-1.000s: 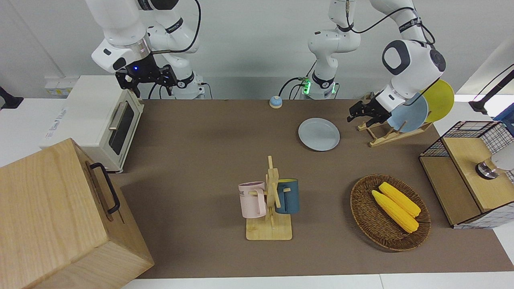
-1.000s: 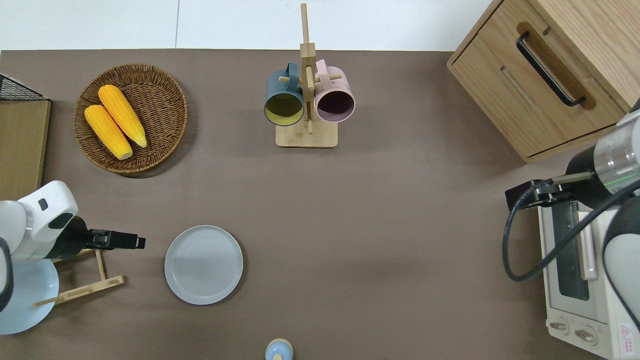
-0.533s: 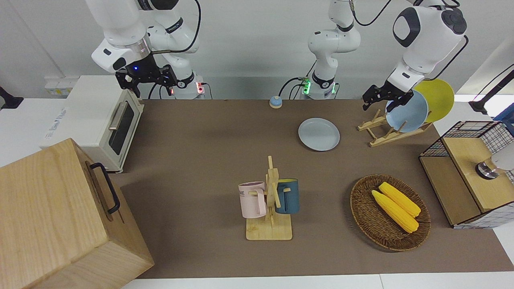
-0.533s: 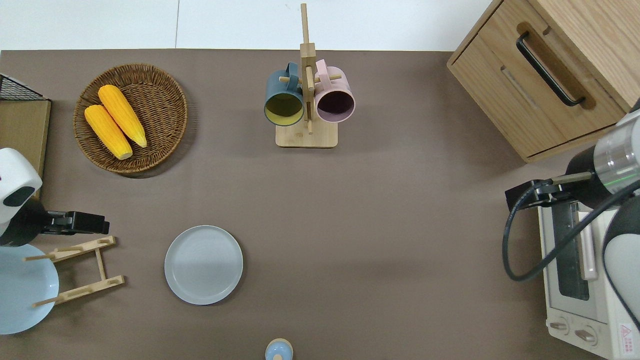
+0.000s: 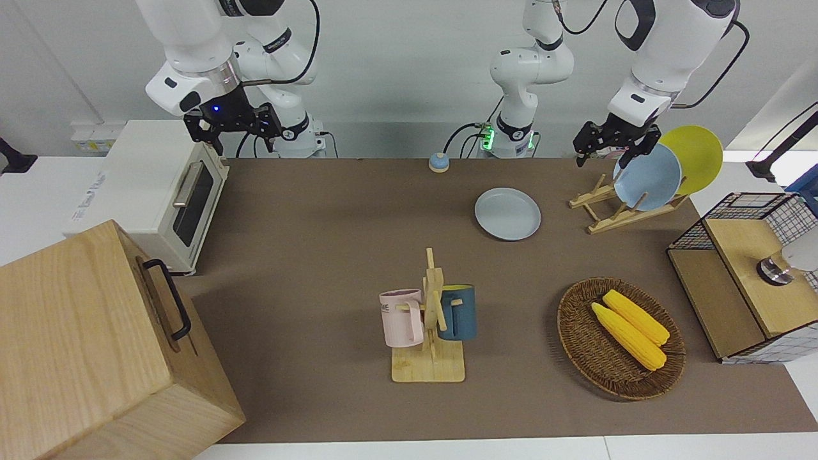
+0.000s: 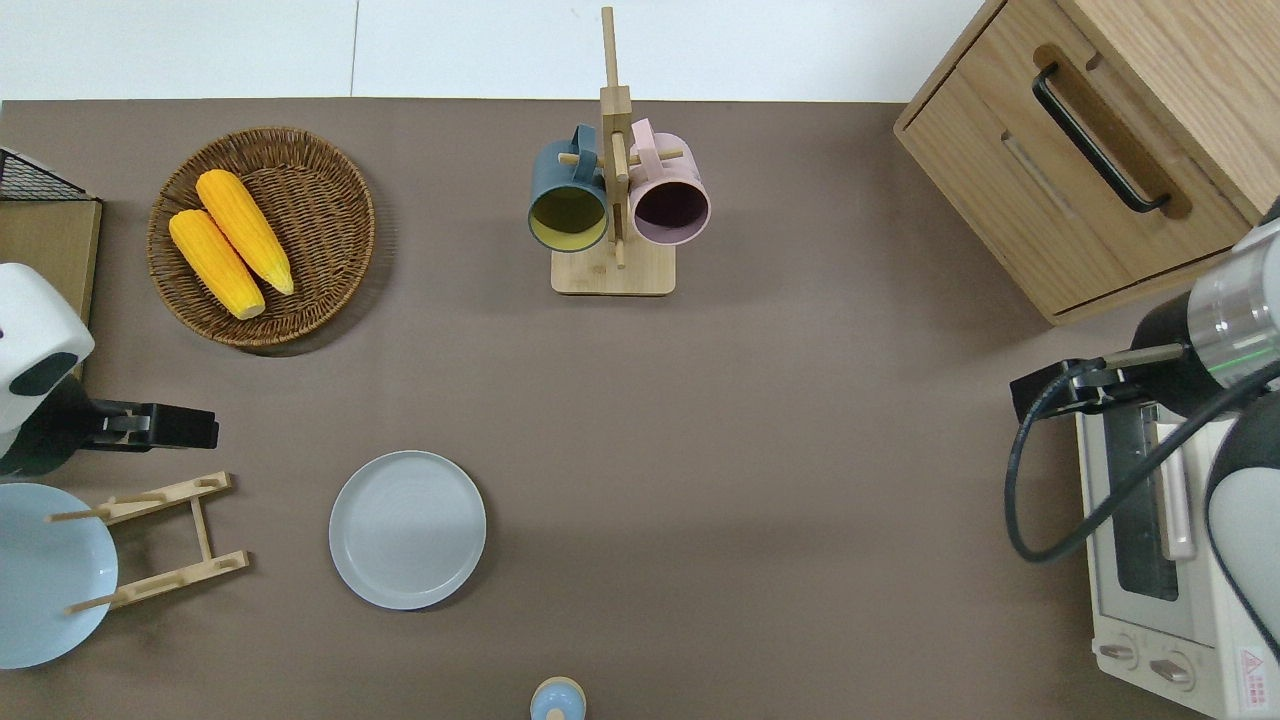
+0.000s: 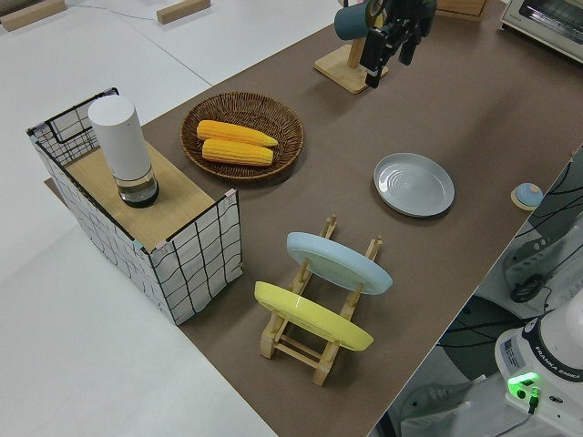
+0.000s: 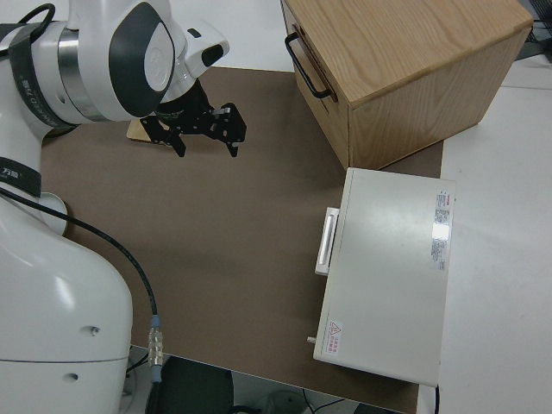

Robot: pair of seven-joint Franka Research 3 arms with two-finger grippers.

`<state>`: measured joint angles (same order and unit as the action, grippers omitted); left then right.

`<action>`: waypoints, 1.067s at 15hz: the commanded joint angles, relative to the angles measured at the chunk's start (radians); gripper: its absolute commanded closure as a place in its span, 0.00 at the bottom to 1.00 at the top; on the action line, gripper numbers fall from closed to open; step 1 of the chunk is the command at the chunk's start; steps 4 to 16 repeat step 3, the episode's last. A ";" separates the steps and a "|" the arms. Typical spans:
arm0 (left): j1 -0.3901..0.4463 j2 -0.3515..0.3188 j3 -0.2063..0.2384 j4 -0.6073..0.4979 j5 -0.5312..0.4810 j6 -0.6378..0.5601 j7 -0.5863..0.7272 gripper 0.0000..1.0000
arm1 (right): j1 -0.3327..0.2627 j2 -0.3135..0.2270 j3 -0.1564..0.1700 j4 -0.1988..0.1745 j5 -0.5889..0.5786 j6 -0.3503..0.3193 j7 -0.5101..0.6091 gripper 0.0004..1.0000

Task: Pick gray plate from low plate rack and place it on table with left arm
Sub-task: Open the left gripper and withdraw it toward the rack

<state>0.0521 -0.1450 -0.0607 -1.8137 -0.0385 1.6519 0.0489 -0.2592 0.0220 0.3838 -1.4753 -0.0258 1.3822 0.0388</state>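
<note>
The gray plate (image 5: 507,214) lies flat on the brown table (image 5: 319,255), between the low plate rack (image 5: 607,211) and the table's middle; it also shows in the overhead view (image 6: 407,529) and the left side view (image 7: 414,184). My left gripper (image 5: 607,153) is open and empty, up in the air over bare table at the rack's edge (image 6: 205,428). The rack (image 6: 160,540) holds a light blue plate (image 5: 647,177) and a yellow plate (image 5: 696,156). My right arm is parked, its gripper (image 8: 207,148) open.
A wooden mug stand (image 5: 431,319) with a pink and a blue mug stands mid-table. A wicker basket (image 5: 578,338) holds two corn cobs. A wire crate (image 5: 735,287), a toaster oven (image 5: 160,191), a wooden cabinet (image 5: 83,345) and a small bell (image 5: 438,162) stand around the edges.
My left gripper has risen and drawn back from beside the gray plate toward the left arm's end of the table. The gray plate has stayed flat on the table.
</note>
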 commanded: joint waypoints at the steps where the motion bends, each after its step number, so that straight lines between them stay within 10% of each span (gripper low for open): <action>1: -0.009 0.019 0.001 0.048 0.020 -0.035 -0.052 0.01 | -0.023 -0.002 0.021 0.007 -0.006 -0.011 0.012 0.02; 16: -0.009 0.019 0.001 0.045 0.014 -0.037 -0.055 0.01 | -0.023 -0.002 0.020 0.007 -0.006 -0.011 0.012 0.02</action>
